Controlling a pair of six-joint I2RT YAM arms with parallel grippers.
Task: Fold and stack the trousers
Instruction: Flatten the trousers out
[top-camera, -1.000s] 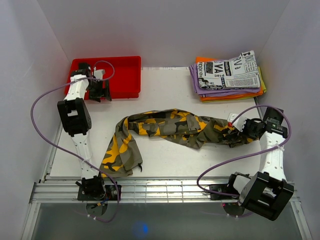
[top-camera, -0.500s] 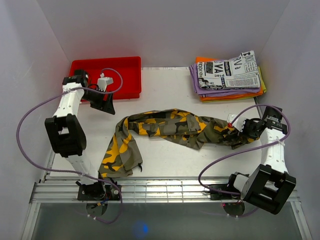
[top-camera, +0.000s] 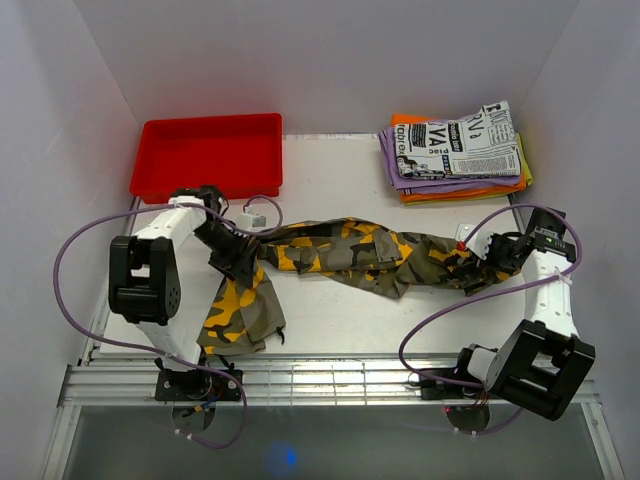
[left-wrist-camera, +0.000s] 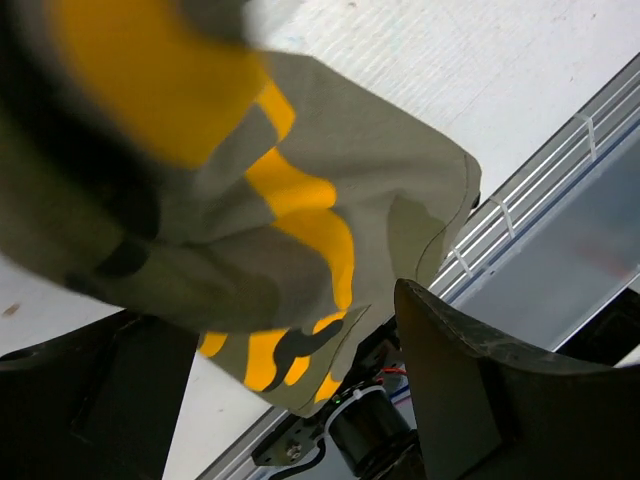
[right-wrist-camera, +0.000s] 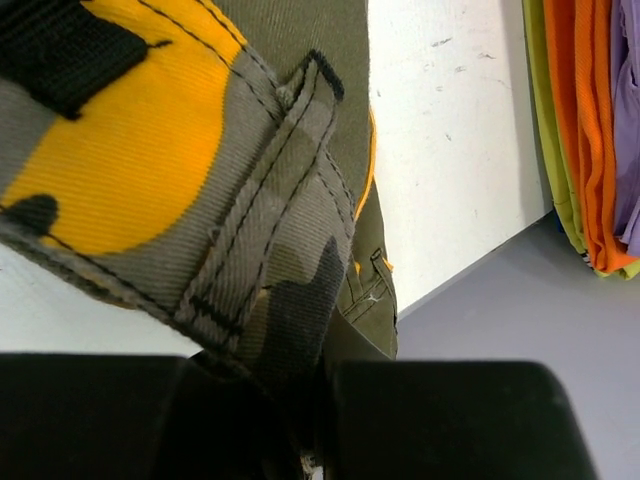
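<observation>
We found the trousers strewn on the counter, long axis running left to right. Our right tool was clenched on the waistband end, while our left tool, released and spread wide, hung nearest the bend, directly over the legs.

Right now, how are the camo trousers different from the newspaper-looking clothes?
The trousers lie unfolded and rumpled across the middle of the table; the newspaper-print garment sits neatly folded atop a stack at the far right corner. The trousers are green, black and yellow-orange; the newspaper-print garment is white with black print. The right gripper pinches the trousers; no gripper touches the newspaper-print garment. Both are soft cloth.
</observation>
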